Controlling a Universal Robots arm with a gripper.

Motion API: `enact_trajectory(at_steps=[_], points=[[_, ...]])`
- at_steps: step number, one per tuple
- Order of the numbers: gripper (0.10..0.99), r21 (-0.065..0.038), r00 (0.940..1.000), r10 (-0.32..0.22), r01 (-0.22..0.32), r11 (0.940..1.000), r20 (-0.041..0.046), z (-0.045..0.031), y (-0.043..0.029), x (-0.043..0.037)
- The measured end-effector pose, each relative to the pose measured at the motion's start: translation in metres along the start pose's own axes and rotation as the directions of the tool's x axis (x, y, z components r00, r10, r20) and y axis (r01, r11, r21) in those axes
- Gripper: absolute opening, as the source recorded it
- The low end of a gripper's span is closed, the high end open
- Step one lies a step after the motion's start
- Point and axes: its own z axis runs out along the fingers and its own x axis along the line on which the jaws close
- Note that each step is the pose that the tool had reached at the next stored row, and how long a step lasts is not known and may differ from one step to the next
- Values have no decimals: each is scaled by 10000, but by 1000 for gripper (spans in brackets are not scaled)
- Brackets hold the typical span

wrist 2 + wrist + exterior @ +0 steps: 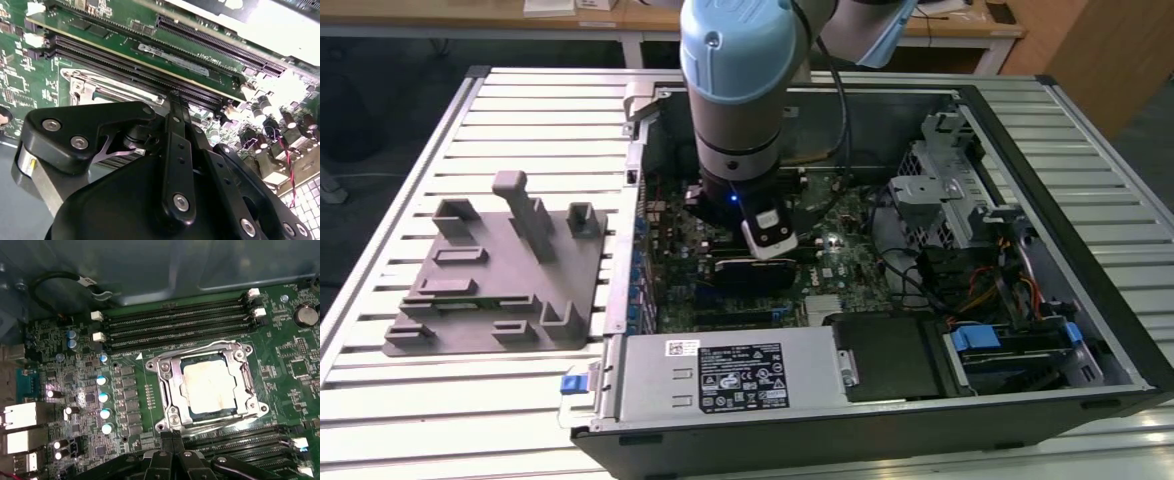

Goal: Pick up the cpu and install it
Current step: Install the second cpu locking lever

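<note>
One chip (209,387) already sits in the socket (172,390), the claw (172,439) pinched narrow and empty just beside it, so I judge seating done, latching remaining.

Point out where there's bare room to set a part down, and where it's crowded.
Free: the slatted table in front of the grey holder, and the strip behind it toward the case. Crowded: inside the case, where the gripper hangs beside the socket holding the cpu.
</note>
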Motion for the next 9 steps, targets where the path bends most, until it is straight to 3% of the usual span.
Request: enact_trajectory(at_steps=[9], points=[[106, -199, 10000, -39, 38, 9998, -45, 37, -16, 41]])
